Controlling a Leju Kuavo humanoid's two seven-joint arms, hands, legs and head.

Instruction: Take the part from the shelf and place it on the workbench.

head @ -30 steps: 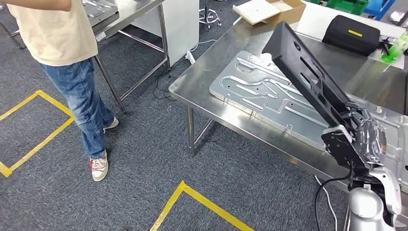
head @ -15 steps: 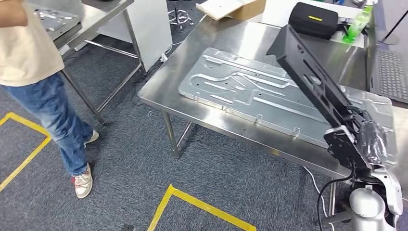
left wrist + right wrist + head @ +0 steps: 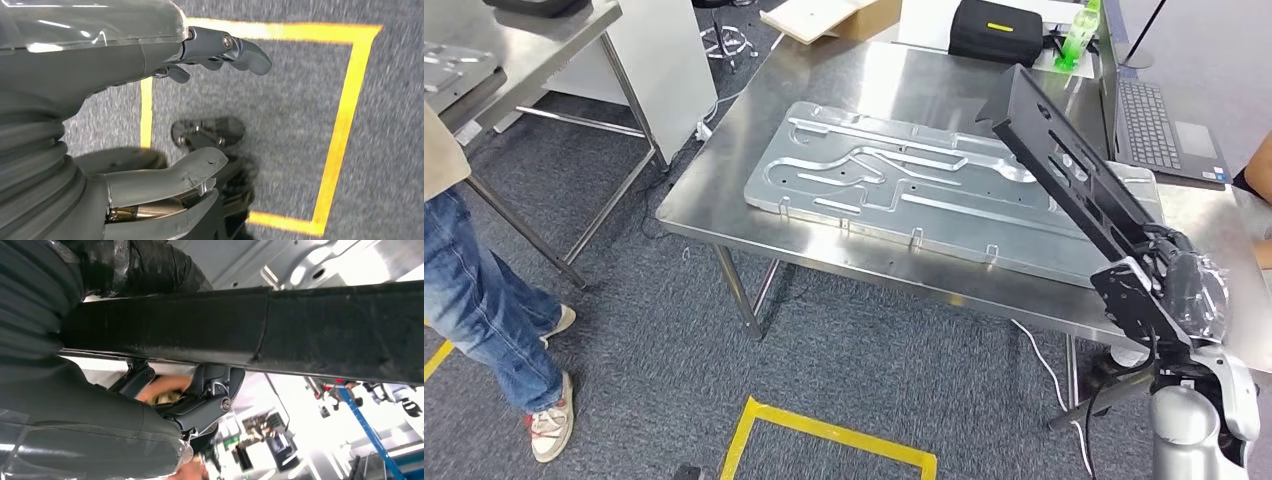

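Carry step: the right hand point(image 3: 1169, 285) is clamped on the lower end of the long black slotted part point(image 3: 1064, 170), held tilted above the steel workbench point(image 3: 724, 200); the left hand point(image 3: 200, 100) hangs with fingers apart, holding nothing; next, lower the part flat onto the benchtop.

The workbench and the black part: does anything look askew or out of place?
Nothing looks damaged or spilled. The black part is steeply tilted, held in the right robot hand above the workbench, not yet laid down. The silver plate lies flat.
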